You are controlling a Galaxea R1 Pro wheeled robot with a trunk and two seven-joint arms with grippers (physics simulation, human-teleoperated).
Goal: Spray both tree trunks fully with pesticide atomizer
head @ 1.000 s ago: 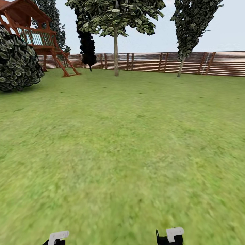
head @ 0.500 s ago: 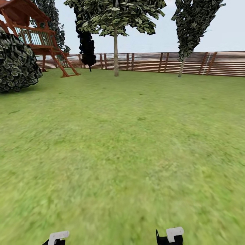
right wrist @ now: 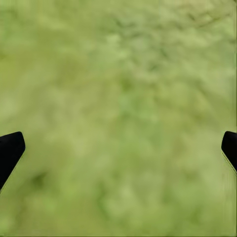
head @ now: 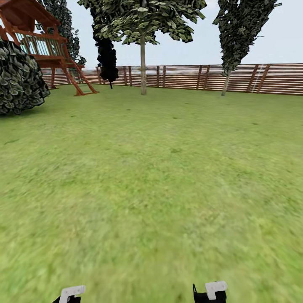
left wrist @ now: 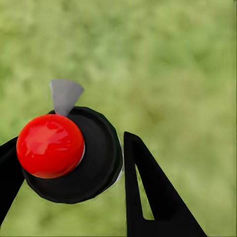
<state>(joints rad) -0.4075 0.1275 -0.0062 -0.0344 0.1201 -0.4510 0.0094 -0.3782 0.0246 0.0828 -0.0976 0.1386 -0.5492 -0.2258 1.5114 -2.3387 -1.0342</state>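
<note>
A: Any writing you can read? What is your left end effector [left wrist: 69, 163] doing?

B: No lettering is legible anywhere. Your left end effector is clamped on the pesticide atomizer [left wrist: 71, 153], black fingers [left wrist: 148, 197] either side of its black body, with a red knob and grey nozzle, over grass.

A: And the right end effector [right wrist: 118, 153]?

B: Spread wide, holding nothing, above the lawn [head: 160, 181].

A: The trees?

B: Two pale trunks stand far ahead of you by the wooden fence [head: 189, 76]: one [head: 143, 67] centre, the other [head: 227, 82] to its right.
</note>
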